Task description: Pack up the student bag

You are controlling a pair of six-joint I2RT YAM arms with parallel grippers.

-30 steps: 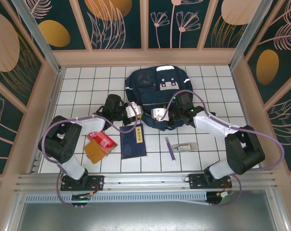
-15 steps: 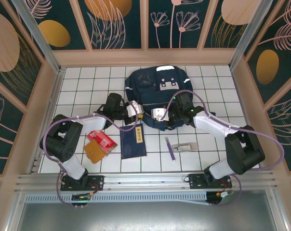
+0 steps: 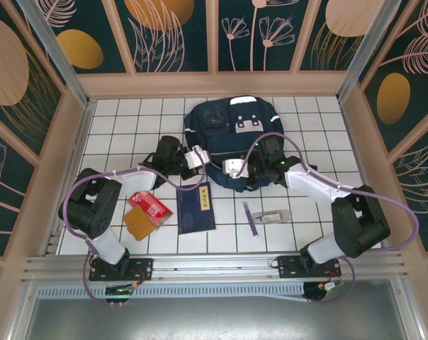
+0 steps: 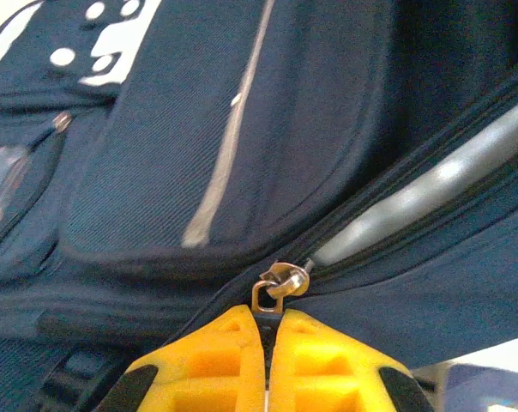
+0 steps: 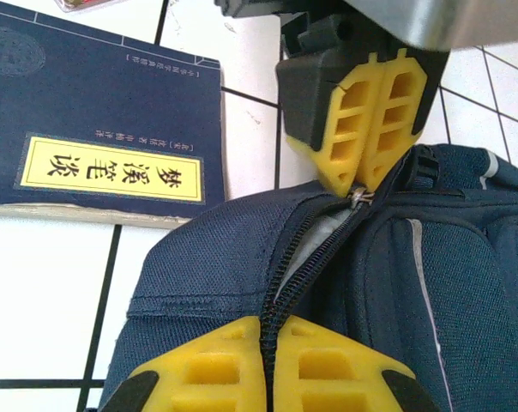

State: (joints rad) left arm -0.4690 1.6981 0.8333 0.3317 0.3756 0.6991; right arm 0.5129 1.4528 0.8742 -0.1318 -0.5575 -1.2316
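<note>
The student bag lies flat at mid-table toward the far wall, front patch up. The notebook sits on the tiles just on my side of it, not yet packed. My left gripper has its jaws together, clamped on the metal zipper pull. The right gripper is pinched tight on the bag's fabric at the near end of the zip track, which gapes only a little. I read this as opening a compartment. To do it well I'd draw the pull along the curve of the track rather than straight across it. The right side should anchor the fabric taut so the teeth don't bunch. The pull looks small and slick, so I expect it to slip from the pads if I lift or twist. Go slow and low, with even tension.
</note>
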